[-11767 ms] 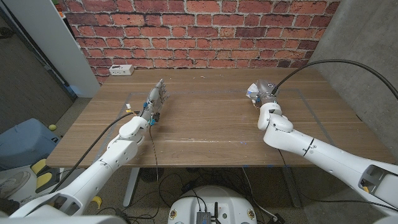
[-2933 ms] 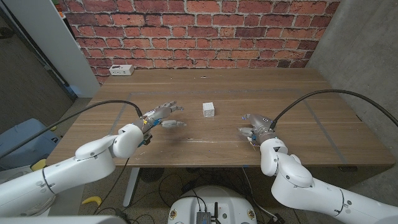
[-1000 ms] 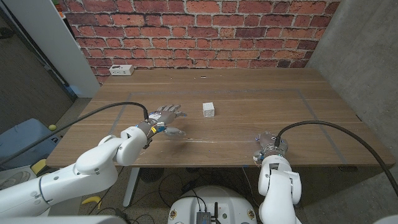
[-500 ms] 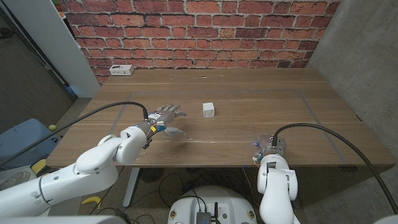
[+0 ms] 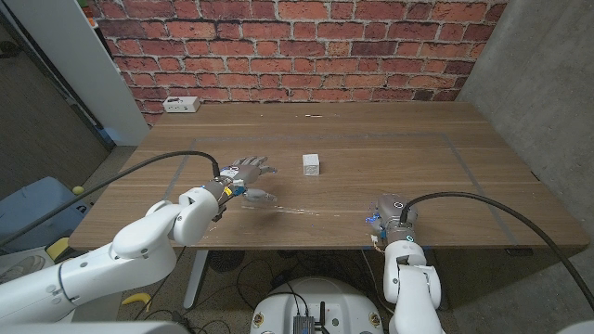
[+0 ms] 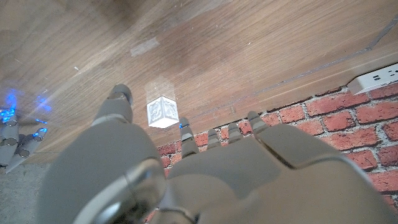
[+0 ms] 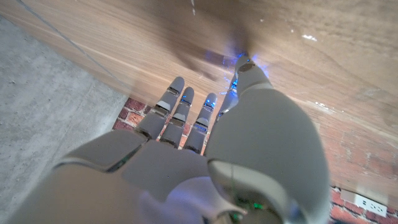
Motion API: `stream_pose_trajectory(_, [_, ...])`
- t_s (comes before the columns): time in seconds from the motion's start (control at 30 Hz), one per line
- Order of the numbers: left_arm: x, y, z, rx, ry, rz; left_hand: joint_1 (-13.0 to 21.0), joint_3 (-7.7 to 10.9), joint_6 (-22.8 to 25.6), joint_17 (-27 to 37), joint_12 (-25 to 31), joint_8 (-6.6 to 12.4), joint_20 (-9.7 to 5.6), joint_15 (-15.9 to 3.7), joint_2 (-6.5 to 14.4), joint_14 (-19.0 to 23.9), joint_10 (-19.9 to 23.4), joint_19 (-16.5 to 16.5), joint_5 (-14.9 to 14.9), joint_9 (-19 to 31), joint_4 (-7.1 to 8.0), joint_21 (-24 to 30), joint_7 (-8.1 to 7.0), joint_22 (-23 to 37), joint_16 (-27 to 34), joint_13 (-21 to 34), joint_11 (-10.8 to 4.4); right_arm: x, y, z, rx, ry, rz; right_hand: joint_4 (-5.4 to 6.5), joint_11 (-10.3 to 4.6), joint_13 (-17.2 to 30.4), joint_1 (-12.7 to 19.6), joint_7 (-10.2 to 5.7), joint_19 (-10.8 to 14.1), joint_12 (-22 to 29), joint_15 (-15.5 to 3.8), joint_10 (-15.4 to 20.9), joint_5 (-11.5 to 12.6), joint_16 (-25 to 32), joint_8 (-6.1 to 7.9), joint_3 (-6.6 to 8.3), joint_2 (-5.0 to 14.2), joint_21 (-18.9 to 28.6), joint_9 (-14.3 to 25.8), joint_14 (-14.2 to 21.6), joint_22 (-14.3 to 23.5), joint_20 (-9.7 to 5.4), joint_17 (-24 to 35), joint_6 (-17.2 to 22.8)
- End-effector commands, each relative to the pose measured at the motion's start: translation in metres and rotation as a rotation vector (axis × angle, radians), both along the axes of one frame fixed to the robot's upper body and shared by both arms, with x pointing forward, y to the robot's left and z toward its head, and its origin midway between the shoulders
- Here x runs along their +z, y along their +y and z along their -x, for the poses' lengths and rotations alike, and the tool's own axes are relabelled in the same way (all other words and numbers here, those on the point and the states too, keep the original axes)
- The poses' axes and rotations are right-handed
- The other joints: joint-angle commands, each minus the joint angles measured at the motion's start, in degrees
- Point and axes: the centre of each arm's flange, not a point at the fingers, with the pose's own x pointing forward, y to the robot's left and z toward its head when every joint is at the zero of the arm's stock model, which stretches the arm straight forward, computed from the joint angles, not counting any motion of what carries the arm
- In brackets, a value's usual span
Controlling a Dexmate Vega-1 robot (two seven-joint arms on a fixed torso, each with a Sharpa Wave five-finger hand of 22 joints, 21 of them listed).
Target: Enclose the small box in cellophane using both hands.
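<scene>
Sitting mid-desk (image 5: 436,176), the small box (image 5: 312,164) looked light and rigid, best pinched by opposite faces; left robot hand (image 5: 246,173) spread empty nearby, right robot hand (image 5: 390,215) apparently empty, fingers partly curled

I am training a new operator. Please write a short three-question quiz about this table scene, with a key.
1. True or false: the left hand holds the box.
2. Which hand is nearer the table's front edge? A) left B) right
3. Fill in: behind the table stands a ___ wall.

Key: 1 false, the box stands apart from both hands; 2 B; 3 brick.
</scene>
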Motion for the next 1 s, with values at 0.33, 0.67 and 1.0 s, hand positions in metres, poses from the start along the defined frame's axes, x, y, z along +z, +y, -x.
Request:
stream_pose_trajectory(0.33, [-0.009, -0.001, 0.000, -0.007, 0.066, -0.022, -0.43, -0.67, -0.35, 0.06, -0.32, -0.59, 0.05, 0.14, -0.64, -9.31, -3.67, -4.54, 0.30, 0.15, 0.23, -0.44, -0.42, 0.35, -0.28, 0.28, -0.10, 0.003, 0.002, -0.003, 0.009, -0.520, -0.031, -0.19, -0.63, 0.09, 2.51, 1.99, 1.60, 1.29, -10.57, 4.64, -0.35, 1.76, -0.56, -0.56, 1.49, 0.81, 0.56, 2.36, 0.24, -1.95, 1.08, 2.27])
stream_pose_trajectory(0.67, [-0.023, -0.010, 0.009, 0.036, 0.127, -0.111, 1.80, -1.25, -0.87, 0.08, -0.75, -0.91, 0.95, 1.62, -1.76, -10.72, -5.29, -5.19, 1.42, 0.23, -0.72, -1.14, -1.34, 0.33, -0.44, 0.32, 0.66, 0.019, 0.000, 0.005, -0.012, -0.658, -0.013, -0.08, -0.50, 0.19, 3.12, 2.40, 2.00, 1.80, -10.36, 6.82, -0.31, 1.85, -0.95, -0.76, 1.97, 0.98, 0.76, 3.14, 0.26, -1.73, 1.10, 2.47])
stream_pose_trajectory(1.0, [-0.033, -0.013, 0.023, 0.097, 0.137, -0.171, 3.88, -1.38, -1.32, 0.07, -1.05, -1.09, 1.46, 2.22, -1.86, -11.94, -6.86, -6.38, 2.29, 0.33, -1.11, -1.95, -1.43, 0.32, -0.52, 0.32, 0.70, 0.032, -0.001, 0.008, 0.010, -0.723, -0.019, 0.72, 1.13, 0.31, 2.31, 2.34, 3.58, 1.13, -9.93, 6.71, 0.03, 1.16, -1.47, -0.74, 2.63, 1.55, 1.02, 5.12, 0.17, 0.29, 0.23, 1.71])
